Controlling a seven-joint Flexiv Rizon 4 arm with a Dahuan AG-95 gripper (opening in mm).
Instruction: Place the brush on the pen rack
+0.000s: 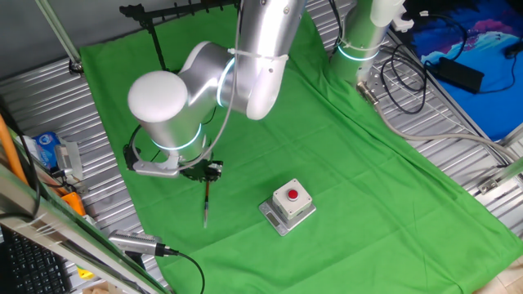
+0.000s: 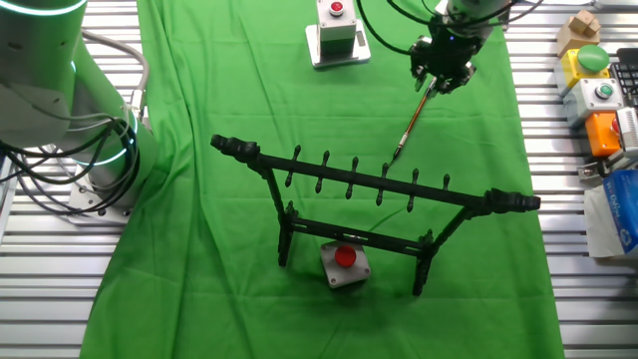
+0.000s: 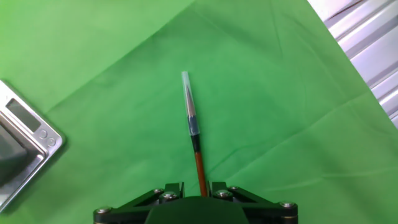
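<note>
Bottom centre of hand view: gripper [image 3: 200, 190] clamps brush [image 3: 193, 134] shaft (tip pointing away), presumably for carrying to pen rack [image 2: 371, 184].

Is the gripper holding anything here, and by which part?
Yes: the gripper holds the brush by its reddish-brown shaft, tip end pointing away.

A reddish-brown shaft with a whitish tip is showing on the brush [image 3: 198, 152], the pen rack [image 2: 374, 184] is looking black (thin bars), lying over plain green cloth [image 1: 351, 163].
</note>
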